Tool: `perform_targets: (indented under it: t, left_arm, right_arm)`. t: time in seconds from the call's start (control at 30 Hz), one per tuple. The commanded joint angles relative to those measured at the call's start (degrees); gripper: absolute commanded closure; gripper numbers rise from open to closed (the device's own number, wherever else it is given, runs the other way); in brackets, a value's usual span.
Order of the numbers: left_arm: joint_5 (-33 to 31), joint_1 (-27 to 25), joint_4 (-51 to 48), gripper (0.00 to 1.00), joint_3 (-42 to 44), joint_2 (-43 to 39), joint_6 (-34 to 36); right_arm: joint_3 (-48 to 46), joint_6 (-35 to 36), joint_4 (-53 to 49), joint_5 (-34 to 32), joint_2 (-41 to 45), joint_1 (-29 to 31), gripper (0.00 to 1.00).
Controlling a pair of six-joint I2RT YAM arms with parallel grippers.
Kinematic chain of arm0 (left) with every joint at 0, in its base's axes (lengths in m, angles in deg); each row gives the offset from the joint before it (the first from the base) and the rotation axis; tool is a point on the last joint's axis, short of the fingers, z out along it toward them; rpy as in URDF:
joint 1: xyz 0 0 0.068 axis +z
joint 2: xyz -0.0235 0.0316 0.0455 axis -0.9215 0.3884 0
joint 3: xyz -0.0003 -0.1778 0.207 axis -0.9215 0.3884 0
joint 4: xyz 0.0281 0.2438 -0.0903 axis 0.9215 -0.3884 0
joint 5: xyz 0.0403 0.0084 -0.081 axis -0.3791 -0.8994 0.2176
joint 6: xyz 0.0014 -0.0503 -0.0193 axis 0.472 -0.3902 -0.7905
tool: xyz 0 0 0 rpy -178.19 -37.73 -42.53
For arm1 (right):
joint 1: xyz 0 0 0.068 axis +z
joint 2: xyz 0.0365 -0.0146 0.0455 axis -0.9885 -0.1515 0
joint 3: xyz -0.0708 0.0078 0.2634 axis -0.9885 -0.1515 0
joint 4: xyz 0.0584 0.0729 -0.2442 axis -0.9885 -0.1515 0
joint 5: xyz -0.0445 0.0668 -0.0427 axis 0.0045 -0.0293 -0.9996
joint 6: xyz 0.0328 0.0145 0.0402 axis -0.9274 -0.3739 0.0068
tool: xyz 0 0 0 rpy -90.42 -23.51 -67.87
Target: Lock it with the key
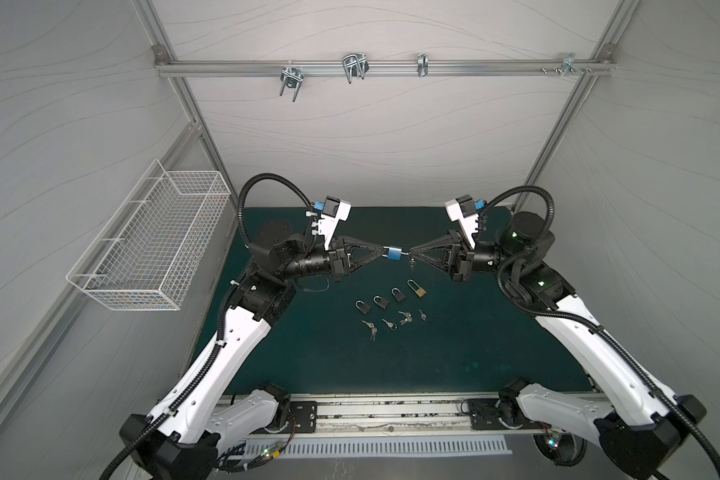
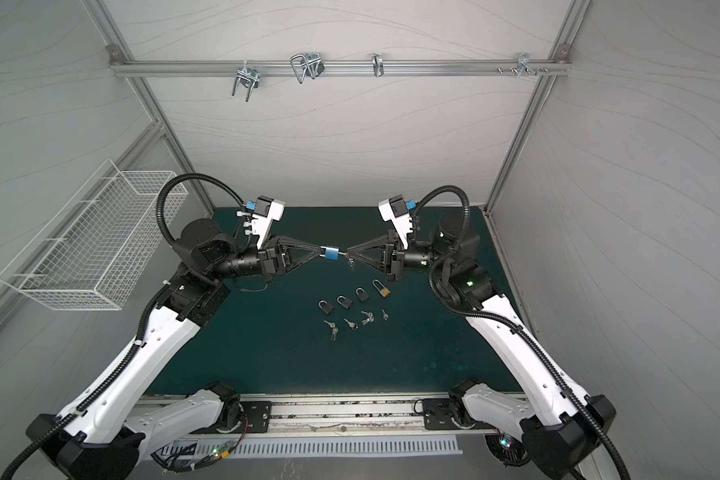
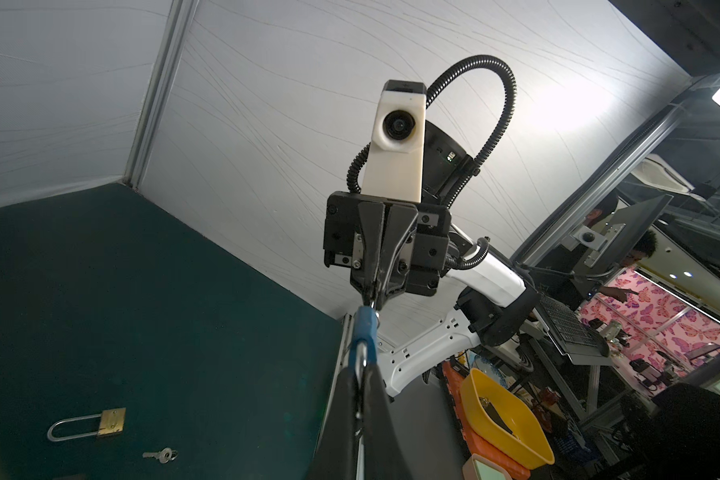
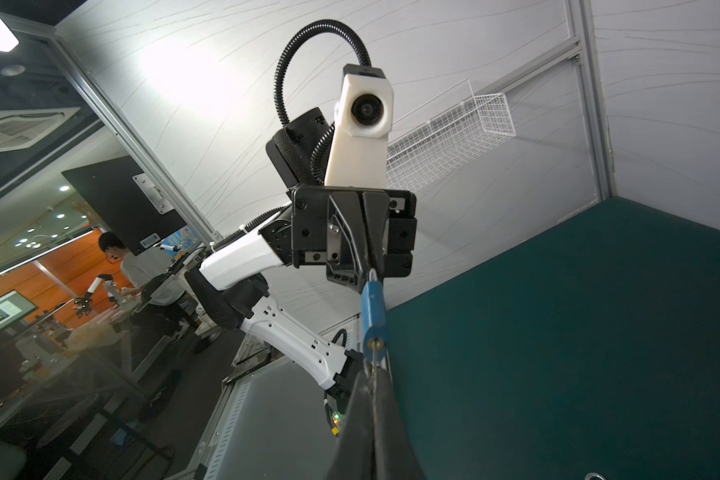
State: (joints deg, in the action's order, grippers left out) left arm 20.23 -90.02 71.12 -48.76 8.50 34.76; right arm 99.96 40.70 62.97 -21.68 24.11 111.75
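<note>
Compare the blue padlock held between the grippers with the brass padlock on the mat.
Colour: the blue padlock has a blue body, the brass padlock a gold one. Pose: the blue one hangs in the air, the left gripper shut on its shackle; the brass one lies flat on the mat. Key: the right gripper holds a key at the blue one's keyhole; the brass one has none. Both have silver shackles.

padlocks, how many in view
5: blue padlock in the left gripper above the mat; three black padlocks in a row on it; brass padlock at the row's right end.
</note>
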Motion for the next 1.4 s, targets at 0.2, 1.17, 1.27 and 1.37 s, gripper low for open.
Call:
perform_targets:
  t: [0.2,1.17,1.27,1.37]
  left_arm:
    - [-2.4,3.3,-2.4,1.0,-0.9,-2.6,2.6]
    - [-56.1,4.2,-37.2,1.0,24.1,-13.0,-2.0]
    - [-56.4,4.2,-37.4,1.0,24.5,-13.1,-1.8]
    - [-56.9,4.2,-37.5,1.0,24.3,-13.2,-1.6]
  right_arm:
    - [-0.9,6.6,-7.9,-2.8,3.3,-1.3,1.0]
    - [-15.8,8.4,6.1,-28.1,-29.7,34.4,1.0]
    - [-16.1,7.1,8.1,-26.3,-32.9,34.4,1.0]
    - [-15.4,6.3,8.1,-26.3,-36.2,33.4,1.0]
